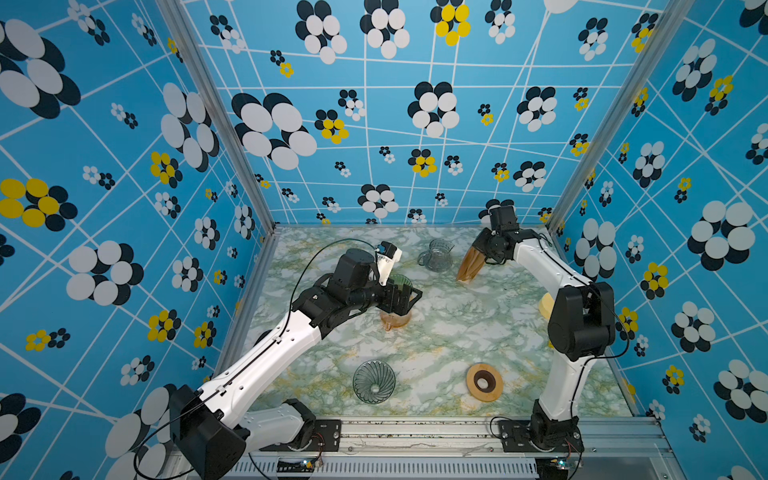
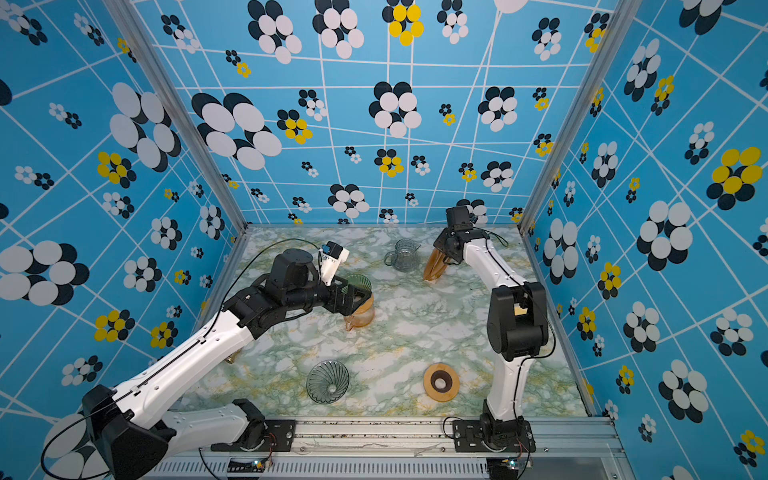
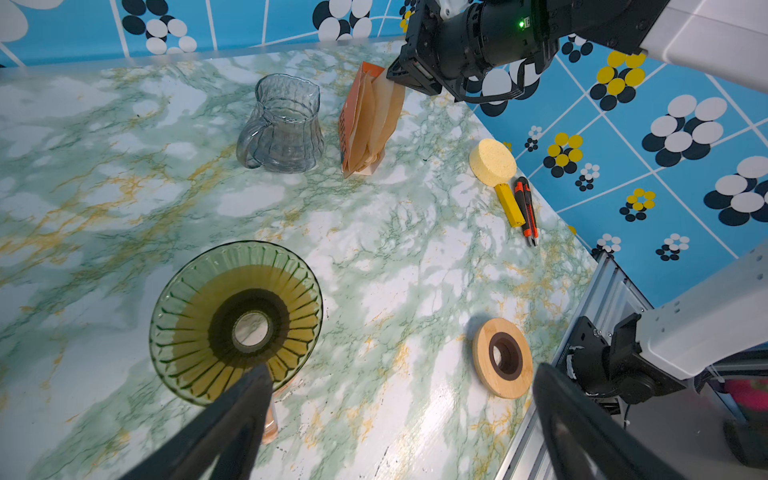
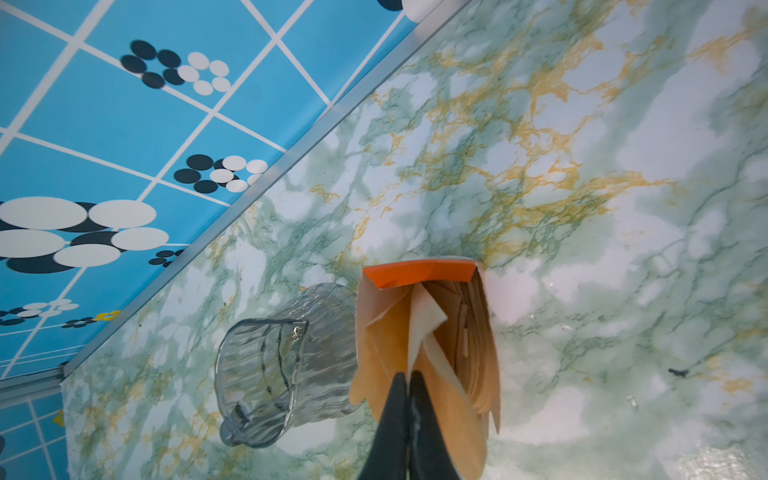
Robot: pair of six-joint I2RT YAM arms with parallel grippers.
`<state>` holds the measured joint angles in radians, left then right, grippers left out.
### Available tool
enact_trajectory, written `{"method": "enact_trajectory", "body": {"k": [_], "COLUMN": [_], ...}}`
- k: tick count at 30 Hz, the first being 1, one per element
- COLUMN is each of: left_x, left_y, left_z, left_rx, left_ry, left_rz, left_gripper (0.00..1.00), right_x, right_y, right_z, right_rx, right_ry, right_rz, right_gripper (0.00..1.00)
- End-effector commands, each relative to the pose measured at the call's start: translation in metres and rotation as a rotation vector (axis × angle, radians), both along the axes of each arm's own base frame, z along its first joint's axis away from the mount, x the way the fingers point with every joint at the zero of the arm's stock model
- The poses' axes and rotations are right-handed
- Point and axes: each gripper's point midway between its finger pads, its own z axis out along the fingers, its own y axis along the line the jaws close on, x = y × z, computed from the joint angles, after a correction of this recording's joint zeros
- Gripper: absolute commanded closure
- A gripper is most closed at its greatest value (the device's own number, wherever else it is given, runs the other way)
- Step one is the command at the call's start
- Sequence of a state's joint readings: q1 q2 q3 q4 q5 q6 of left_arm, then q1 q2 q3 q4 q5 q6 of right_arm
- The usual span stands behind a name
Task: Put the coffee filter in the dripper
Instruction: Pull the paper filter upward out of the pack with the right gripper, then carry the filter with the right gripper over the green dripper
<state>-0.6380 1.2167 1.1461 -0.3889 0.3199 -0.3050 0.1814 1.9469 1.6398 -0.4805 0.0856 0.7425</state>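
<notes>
Well to the left of the glass jug (image 1: 435, 255) and nearer the arm bases: left gripper (image 1: 402, 298), jaws spread wide and holding nothing, poised over the green dripper (image 1: 401, 281). In the left wrist view, one finger (image 3: 245, 399) overlapping that dripper's rim, the other well out to the side; touching or just above, cannot tell. Dripper seated upright on an amber glass server (image 1: 395, 320), drain hole visible at its centre.

Farther from the jug toward the arm bases, slightly to its left: a clear ribbed cone (image 1: 374, 381) lying tilted on the marble tabletop (image 1: 457, 332), open mouth toward the camera.

Just right of the jug, near it but apart: an orange filter pack (image 1: 468, 266), standing on end, leaning, top open. Into that open top, right gripper (image 4: 406, 376), clenched tight on the edge of one pale coffee filter (image 4: 424, 320); filter inside the pack, among the other brown sheets.

Right of the jug and far toward the arm bases: wooden ring (image 1: 484, 381) with a dark centre, flat on the table.

Farthest right of the jug, by the side wall: a round yellow sponge (image 3: 492, 160), with a yellow block (image 3: 510, 205) and an orange-and-black cutter (image 3: 527, 210) just beside it.
</notes>
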Motion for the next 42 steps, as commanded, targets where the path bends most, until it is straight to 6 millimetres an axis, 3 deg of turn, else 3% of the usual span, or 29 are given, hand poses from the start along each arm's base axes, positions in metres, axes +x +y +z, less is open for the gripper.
{"method": "enact_trajectory", "body": {"k": [1,3,4,7,17,23,29,30,36,42], "left_x": [0.0,-0.001,0.0,0.0,0.008,0.004,-0.002,-0.003,-0.005,-0.003], "left_y": [-0.003,0.0,0.001,0.004,0.005,0.001,0.008,0.011,0.029,0.058], "left_z": [0.0,-0.006,-0.01,-0.018,-0.011,-0.008,-0.005,-0.004,-0.005,-0.01], "left_rx": [-0.026,-0.02,-0.02,-0.03,-0.065,-0.085,-0.099,-0.106,-0.156,-0.16], "left_ry": [0.003,0.016,0.022,0.041,0.057,0.08,0.091,0.094,0.134,0.139], "left_rz": [0.018,0.037,0.048,0.072,0.121,0.098,0.109,0.109,0.128,0.209], "left_gripper": [0.01,0.01,0.01,0.01,0.01,0.01,0.01,0.01,0.01,0.01], "right_x": [-0.011,-0.007,-0.013,-0.021,-0.05,-0.076,-0.115,-0.121,-0.166,-0.188], "right_y": [0.001,0.004,0.004,0.011,0.021,0.039,0.08,0.09,0.134,0.173], "right_z": [0.008,0.019,0.009,0.021,0.058,0.087,0.116,0.131,0.149,0.162], "right_rx": [-0.045,-0.055,-0.069,-0.109,-0.236,-0.244,-0.238,-0.233,-0.3,-0.348], "right_ry": [-0.006,-0.047,-0.026,-0.069,-0.123,-0.132,-0.137,-0.163,-0.127,-0.123], "right_rz": [0.024,0.063,0.073,0.127,0.25,0.375,0.609,0.658,0.893,1.013], "right_gripper": [0.94,0.94,0.95,0.95,0.95,0.95,0.96,0.96,0.95,0.95]}}
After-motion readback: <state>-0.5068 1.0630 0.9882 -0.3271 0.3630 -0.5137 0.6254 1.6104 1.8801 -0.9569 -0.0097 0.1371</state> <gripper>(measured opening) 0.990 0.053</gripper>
